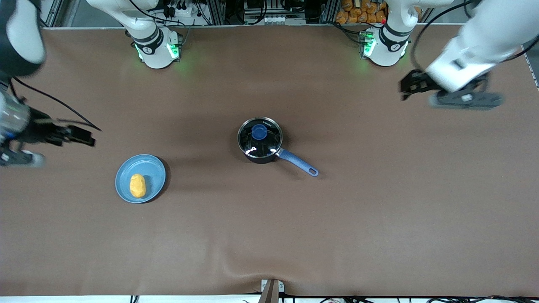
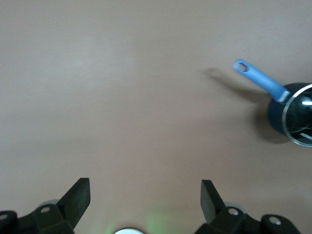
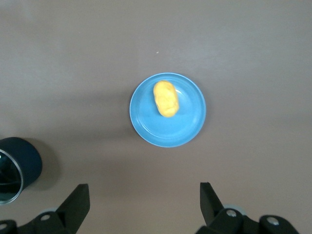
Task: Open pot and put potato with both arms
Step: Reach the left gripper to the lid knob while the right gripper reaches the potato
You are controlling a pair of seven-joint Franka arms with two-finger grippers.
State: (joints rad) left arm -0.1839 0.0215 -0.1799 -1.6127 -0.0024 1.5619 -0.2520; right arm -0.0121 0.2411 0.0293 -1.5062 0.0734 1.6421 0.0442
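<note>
Right, we have the small round black saucepan with the long blue handle (image 1: 260, 140) sitting mid-surface, its clear glass lid (image 1: 259, 135) on and the blue knob (image 1: 258, 132) dead centre on top. Toward the right arm's end of the brown surface (image 1: 379, 219), and a little nearer the front camera than the pot, the flat round light-blue plate (image 1: 151, 168) carries the small oval yellow-orange potato (image 1: 137, 185), lying on the plate's bare middle.

Our left tool (image 1: 410, 86) hangs in the air over the surface at the left arm's end, well apart from the pot, fingers (image 2: 78, 197) spread wide with nothing between them. Our right tool (image 1: 82, 136) hovers over the surface at its own end, near the plate but not above it, fingers (image 3: 77, 201) likewise spread and empty.

How will these handle? We judge the glass lid rigid, smooth and breakable, so the knob is the only sensible hold: pinch it squarely and lift straight up, or it may slip or clatter on the rim. The potato looks firm and light, its bumpy skin giving some grip; we would close across its narrow waist, since along the long axis it could squirt out
</note>
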